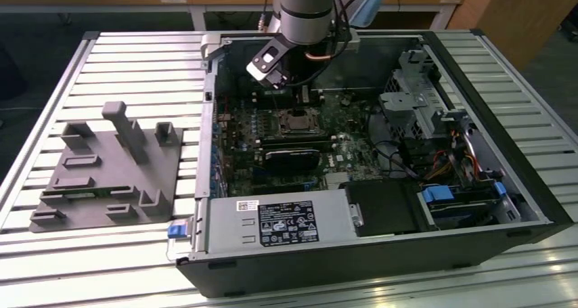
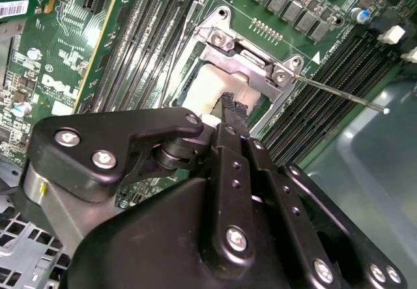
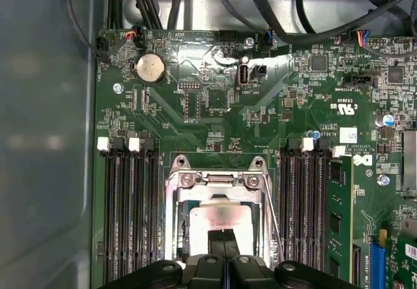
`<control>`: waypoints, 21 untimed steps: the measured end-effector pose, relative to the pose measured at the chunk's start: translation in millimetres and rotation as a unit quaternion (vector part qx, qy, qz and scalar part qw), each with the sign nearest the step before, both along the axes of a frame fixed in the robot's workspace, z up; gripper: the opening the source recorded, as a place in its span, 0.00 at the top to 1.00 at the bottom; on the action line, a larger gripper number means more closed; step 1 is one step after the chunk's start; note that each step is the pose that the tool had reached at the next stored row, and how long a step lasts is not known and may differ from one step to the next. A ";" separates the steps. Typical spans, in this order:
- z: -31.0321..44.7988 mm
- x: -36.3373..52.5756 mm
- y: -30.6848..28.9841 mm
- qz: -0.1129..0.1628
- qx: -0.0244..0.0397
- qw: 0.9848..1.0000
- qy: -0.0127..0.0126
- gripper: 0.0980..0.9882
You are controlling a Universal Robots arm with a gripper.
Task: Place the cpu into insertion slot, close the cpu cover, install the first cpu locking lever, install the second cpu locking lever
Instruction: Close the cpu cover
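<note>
The gripper (image 3: 223,238) hangs straight over the insertion slot (image 1: 294,122), which sits mid-motherboard (image 3: 215,107) between two banks of long black memory slots (image 3: 127,217). Its two black fingers are pressed together, with only a thin seam between the tips and nothing visibly pinched. The cpu (image 3: 218,219) already lies flat in the slot. Its pale metal top shows through the window of the cpu cover (image 3: 176,224), which looks to be lying down around it. In the second wrist view the joined tips of the gripper (image 2: 229,104) are over the cpu (image 2: 205,87), on the side away from the cover's screwed end (image 2: 244,58). Whether they touch the metal I cannot tell. From that screwed end's corner a thin wire locking lever (image 2: 339,95) juts out. Its long axis crosses the neighbouring memory slots and it is not tucked against the socket, so it appears unlatched, lying just off to one side of the fingertips. A green memory stick (image 3: 340,224) stands in the bank across the socket from the lever, and a coin battery (image 3: 150,68) and cable bundles sit well clear toward the board's edge. Outside the open computer case (image 1: 505,186), a grey fixture (image 1: 108,166) rests on the slatted table at the exterior view's left.
</note>
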State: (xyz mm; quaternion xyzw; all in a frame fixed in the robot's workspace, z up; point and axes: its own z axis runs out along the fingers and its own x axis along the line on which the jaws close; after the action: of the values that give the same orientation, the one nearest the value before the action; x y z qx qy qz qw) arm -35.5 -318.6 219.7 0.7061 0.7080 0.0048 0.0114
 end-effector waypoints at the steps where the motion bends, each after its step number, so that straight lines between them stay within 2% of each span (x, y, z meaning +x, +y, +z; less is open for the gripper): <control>1: 0.0 0.0 0.0 0.004 0.000 1.000 0.000 0.99; 5: -0.1 0.0 0.0 0.037 0.000 0.999 0.000 0.99; 10: -0.2 0.0 0.0 0.081 -0.001 0.997 0.000 0.99; 13: -0.2 0.0 0.0 0.106 -0.003 0.994 0.000 0.99; 16: -0.3 0.0 0.0 0.132 -0.004 0.991 0.000 0.99; 21: -0.3 -0.2 0.0 0.165 -0.012 0.986 0.001 0.99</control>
State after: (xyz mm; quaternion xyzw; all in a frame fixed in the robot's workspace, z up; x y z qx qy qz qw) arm -35.7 -318.6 219.4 0.5797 0.8146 -0.0028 0.0183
